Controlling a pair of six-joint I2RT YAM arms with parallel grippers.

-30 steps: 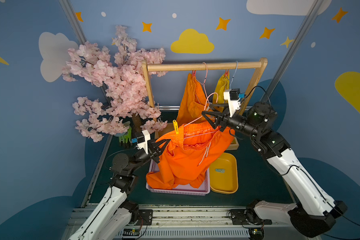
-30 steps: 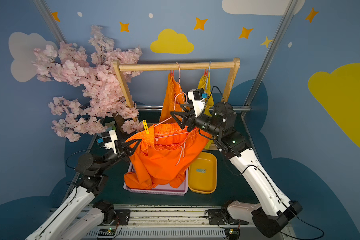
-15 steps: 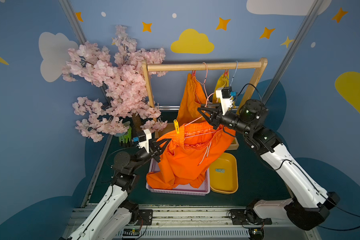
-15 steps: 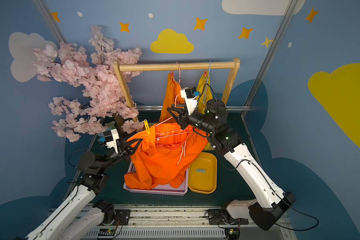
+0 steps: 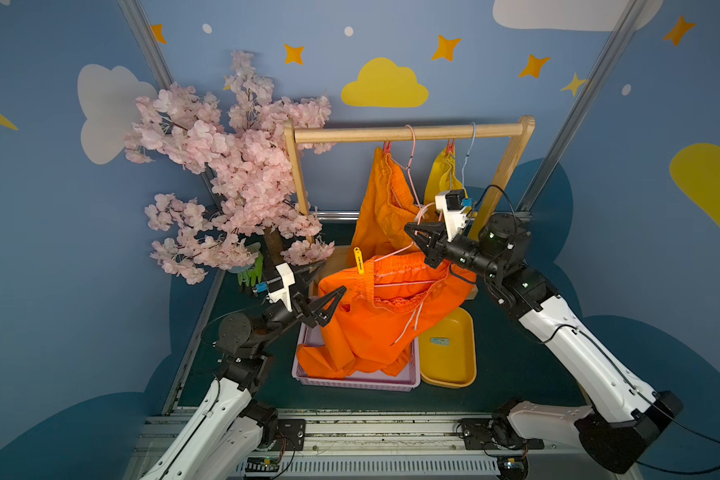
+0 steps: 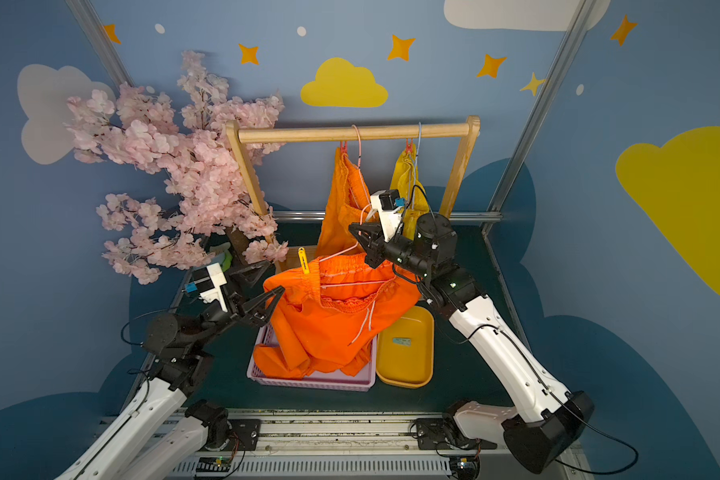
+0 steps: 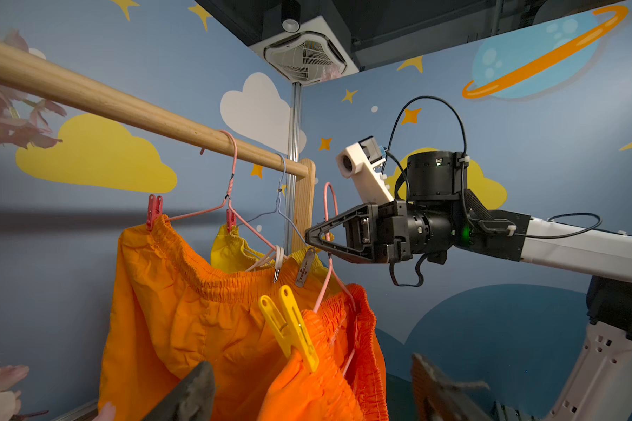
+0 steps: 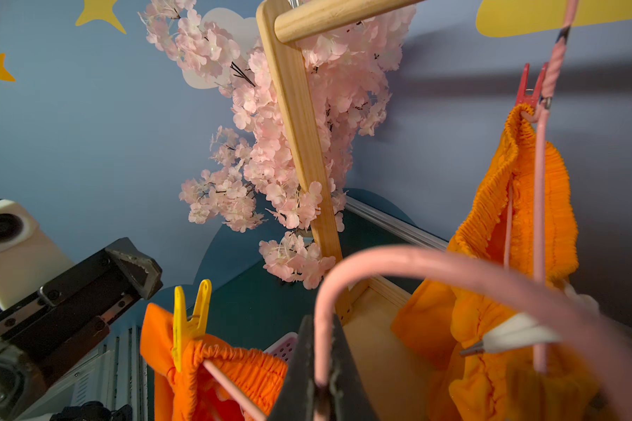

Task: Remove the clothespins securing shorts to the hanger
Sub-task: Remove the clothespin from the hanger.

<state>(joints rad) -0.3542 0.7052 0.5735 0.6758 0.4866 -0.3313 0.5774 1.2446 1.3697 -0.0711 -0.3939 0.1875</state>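
Hanging over the lilac slotted plastic basket (image 5: 350, 380) near the front edge of the dark green desk (image 5: 516, 374), the bright orange fabric shorts (image 5: 375, 324) sag from a pink wire hanger (image 8: 416, 257), with their legs pooled in the basket. A yellow plastic clothespin (image 5: 358, 261) pins the gathered waistband to the hanger's end nearest the left gripper (image 5: 332, 277). That gripper's jaws stand wide apart beside that corner of cloth; whether they touch it I cannot tell. The right gripper (image 5: 411, 232) has its jaws clamped on the hanger below its hook. Toward the desk's back edge, a second orange pair (image 5: 385, 199), held by a red plastic peg (image 7: 154, 211), and a yellow pair (image 5: 443, 174) hang from the wooden rail (image 5: 408, 133).
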